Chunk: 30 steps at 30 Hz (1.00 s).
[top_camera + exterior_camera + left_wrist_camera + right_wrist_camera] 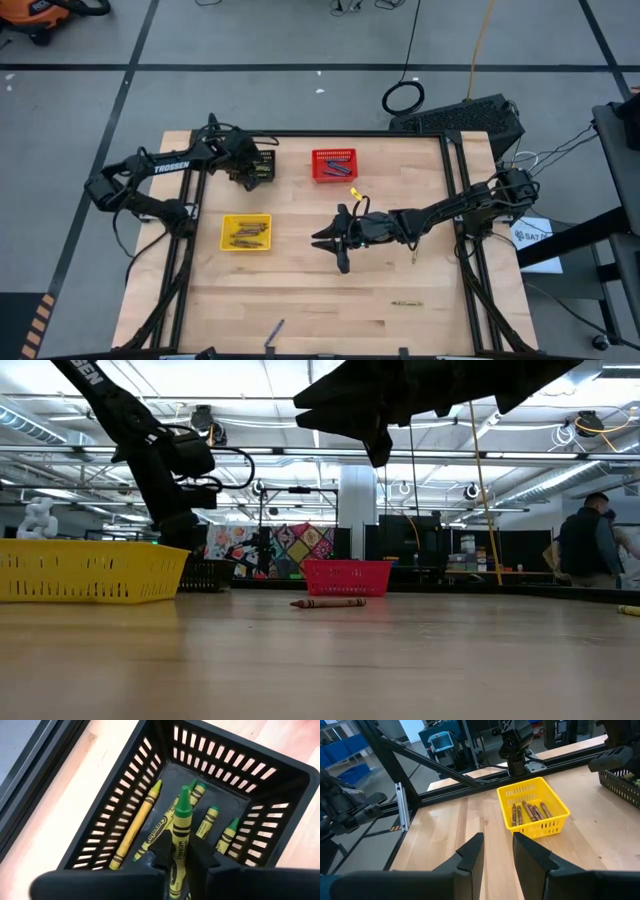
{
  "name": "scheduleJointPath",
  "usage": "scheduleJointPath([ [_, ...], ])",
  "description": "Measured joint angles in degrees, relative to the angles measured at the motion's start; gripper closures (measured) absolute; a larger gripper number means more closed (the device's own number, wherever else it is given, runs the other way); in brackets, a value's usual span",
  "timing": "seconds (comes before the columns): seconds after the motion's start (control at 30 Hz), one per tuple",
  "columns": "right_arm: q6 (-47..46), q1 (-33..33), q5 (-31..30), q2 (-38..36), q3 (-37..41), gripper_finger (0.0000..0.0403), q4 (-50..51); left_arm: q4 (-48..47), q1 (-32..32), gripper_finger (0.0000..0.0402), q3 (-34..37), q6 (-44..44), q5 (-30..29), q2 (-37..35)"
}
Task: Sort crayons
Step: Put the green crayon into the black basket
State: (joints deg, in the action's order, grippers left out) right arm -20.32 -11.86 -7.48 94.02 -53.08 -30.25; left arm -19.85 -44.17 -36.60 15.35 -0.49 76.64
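Risk: thin green-tipped wax crayon (180, 837) sitting between dark fingers (159, 854) of left gripper (181, 862), pads clamped on it, hanging over black slotted plastic basket (125, 810) at table's 11 o'clock. Possibly snagging on pad, or bouncing off yellow-green crayons (165, 827) piled inside.

Right gripper (497, 851) hovering mid-table, jaws apart, holding nothing.

Room: bare wooden tabletop (300, 290) open toward 6 o'clock. Crowding at red slotted basket (333, 164), 12 o'clock, and yellow slotted basket (246, 232), 9 o'clock. Stray brown crayon (328, 602) lying loose; another crayon (406, 303) toward 5 o'clock, near edge.
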Motion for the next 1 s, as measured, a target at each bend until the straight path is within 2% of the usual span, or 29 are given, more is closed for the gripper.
scheduleJointPath([
  [0.2, 0.0, 0.0, 0.0, 0.0, 0.0, 0.0314, 0.5, 0.0, 0.1, 0.0332, 0.0, 0.0, 0.0, 0.0],
  [0.4, -1.3, -0.1, 0.0, 0.0, 0.0, 0.0314, 0.7, 0.3, 0.1, 0.0327, -0.7, -2.1, 0.0, 0.0],
  [0.6, -1.5, -0.2, 0.0, 0.0, 0.0, 0.0314, 2.1, -5.0, 0.9, 0.0327, -4.7, -3.0, 0.0, -0.1],
  [0.8, -1.8, -0.3, 0.1, 0.0, 0.0, 0.0314, 5.1, -13.4, 5.4, 0.0327, -8.9, -2.8, 0.5, -0.2],
  [1.0, -6.5, -0.8, 0.1, 0.0, 0.0, 0.0314, 12.3, -17.1, 12.2, 0.0327, -10.5, -3.0, 0.5, -2.8],
])
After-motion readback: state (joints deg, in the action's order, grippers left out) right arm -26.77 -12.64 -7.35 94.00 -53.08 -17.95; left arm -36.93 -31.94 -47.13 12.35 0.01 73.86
